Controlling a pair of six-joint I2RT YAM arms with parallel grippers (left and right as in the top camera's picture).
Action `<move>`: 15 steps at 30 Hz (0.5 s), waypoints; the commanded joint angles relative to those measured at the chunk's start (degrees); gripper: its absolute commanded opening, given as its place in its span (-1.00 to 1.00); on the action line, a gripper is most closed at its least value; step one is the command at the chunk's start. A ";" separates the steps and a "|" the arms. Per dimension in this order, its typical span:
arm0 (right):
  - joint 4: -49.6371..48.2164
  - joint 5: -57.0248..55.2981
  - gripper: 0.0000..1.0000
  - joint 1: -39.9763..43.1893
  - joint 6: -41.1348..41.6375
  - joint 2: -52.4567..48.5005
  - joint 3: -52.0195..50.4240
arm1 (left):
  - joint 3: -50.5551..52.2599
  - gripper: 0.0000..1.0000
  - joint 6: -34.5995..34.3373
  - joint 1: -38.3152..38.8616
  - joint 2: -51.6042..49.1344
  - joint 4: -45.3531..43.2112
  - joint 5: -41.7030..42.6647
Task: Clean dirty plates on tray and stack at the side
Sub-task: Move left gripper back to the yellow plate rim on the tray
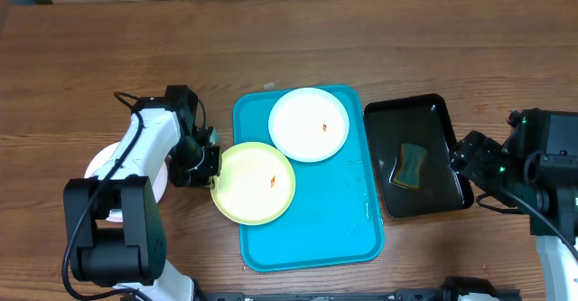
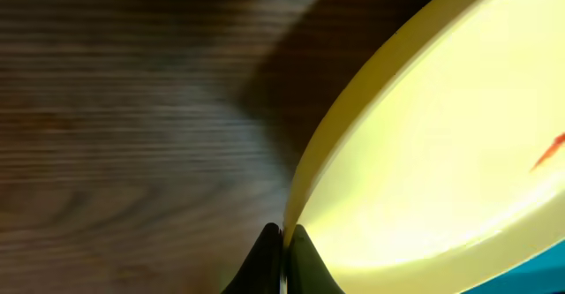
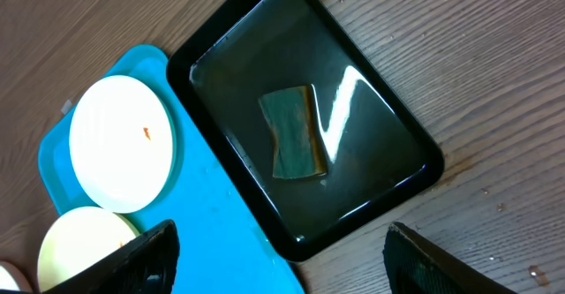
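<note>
1. Three plates show, two white and one yellow-green. One white plate (image 1: 309, 125) lies flat at the far end of the tray (image 1: 307, 224). The yellow-green plate (image 1: 253, 183) overhangs the tray's left rim. The second white plate (image 1: 94, 164) sits on the table (image 1: 361, 30), mostly hidden under your left arm.
2. One turquoise tray, its long axis running from the near side to the far side.
3. Two orange stains, one at the centre of each plate on the tray.
4. Your left gripper (image 2: 282, 241) is pinched tight on the yellow-green plate's left rim.
5. Your right gripper (image 3: 282, 237) is spread wide and holds nothing. It hangs over one black tray (image 3: 402, 131), just right of the turquoise one, with one green sponge (image 3: 293, 132) in it.
</note>
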State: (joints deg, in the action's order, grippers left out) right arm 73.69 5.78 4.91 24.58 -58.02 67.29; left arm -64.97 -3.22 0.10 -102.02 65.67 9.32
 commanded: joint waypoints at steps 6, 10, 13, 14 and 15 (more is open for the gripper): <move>-0.59 3.72 0.51 0.42 -2.45 0.22 0.24 | 0.07 -0.92 -4.33 10.67 2.75 0.63 3.76; -1.16 7.06 0.51 0.42 -5.16 -0.35 -1.70 | 0.26 -0.91 -8.92 16.94 2.71 -0.72 0.52; -2.32 7.13 0.49 0.42 -5.16 -1.05 -5.49 | 1.09 -0.91 -13.49 20.39 2.71 -2.25 -1.40; -3.02 7.28 0.47 0.42 -5.14 -1.29 -6.82 | 1.60 -0.92 -14.73 21.20 2.71 -2.84 -1.40; -4.28 7.74 0.45 0.39 -5.11 -1.64 -8.83 | 2.32 -0.92 -16.15 21.88 2.71 -3.39 -1.42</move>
State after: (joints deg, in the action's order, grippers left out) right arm 71.24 11.35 4.91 21.39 -58.50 62.85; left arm -64.51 -12.38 20.16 -100.84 63.13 9.82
